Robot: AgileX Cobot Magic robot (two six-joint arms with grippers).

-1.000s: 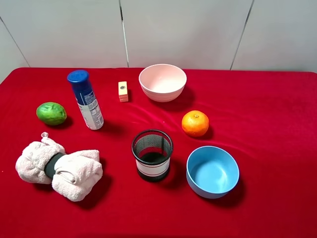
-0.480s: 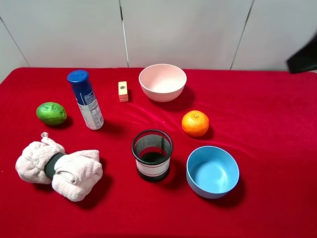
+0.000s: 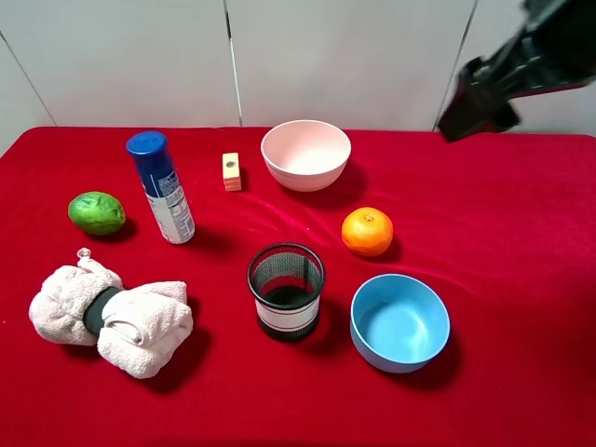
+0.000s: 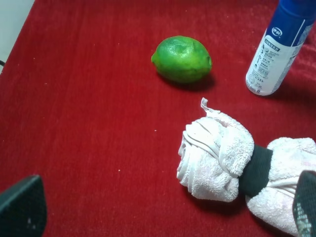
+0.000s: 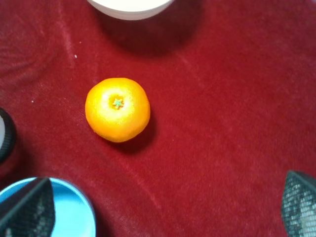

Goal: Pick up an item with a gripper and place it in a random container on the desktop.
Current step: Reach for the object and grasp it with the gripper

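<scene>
The orange (image 3: 367, 232) sits on the red cloth (image 3: 521, 279), right of centre, between the pale pink bowl (image 3: 305, 177) behind it and a blue bowl in front. My right arm (image 3: 489, 88) hangs high at the back right, well above the table. In the right wrist view the right gripper (image 5: 163, 205) is open and empty, with the orange (image 5: 117, 109) lying beyond its fingertips (image 5: 27, 207) and the pink bowl's edge (image 5: 129, 6) further off. My left gripper (image 4: 163, 207) is open and empty above the cloth near the towel roll.
A light blue bowl (image 3: 372, 349) and a black mesh cup (image 3: 286, 291) stand in front. A green lime (image 3: 97, 213), a blue spray can (image 3: 162, 188), a small wooden block (image 3: 231, 171) and a rolled white towel (image 3: 112, 317) occupy the left half.
My right arm has come into the exterior view from the top right corner and moved left. Nothing on the table has moved.
</scene>
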